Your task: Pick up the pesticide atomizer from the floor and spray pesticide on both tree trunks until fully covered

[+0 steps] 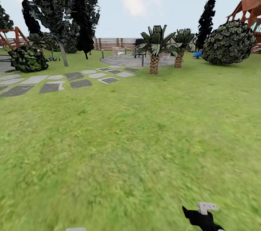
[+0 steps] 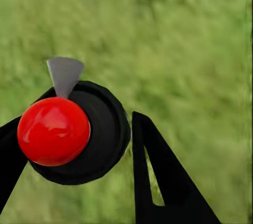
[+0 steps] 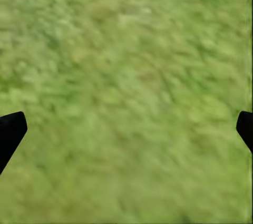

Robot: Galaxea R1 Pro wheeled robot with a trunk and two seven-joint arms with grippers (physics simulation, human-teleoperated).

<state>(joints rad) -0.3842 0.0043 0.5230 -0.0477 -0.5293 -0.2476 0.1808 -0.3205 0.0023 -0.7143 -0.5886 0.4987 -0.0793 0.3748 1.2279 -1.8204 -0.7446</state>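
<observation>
Holding pesticide atomizer (image 2: 103, 139) pinched in left gripper (image 2: 74, 126) | right gripper (image 3: 126, 124) spread wide, empty | tree trunk (image 1: 63, 54) far ahead, leaning, on the left arm's side

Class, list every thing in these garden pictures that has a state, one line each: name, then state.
Left hand: shut on a round black object with a red ball top and a grey spout.
Round black object with red ball top: held above the grass, off the ground.
Right hand: open, fingers wide apart, nothing between them, over grass.
Two short scaly-trunked palms: upright.
Green grass lawn: bare ahead.
</observation>
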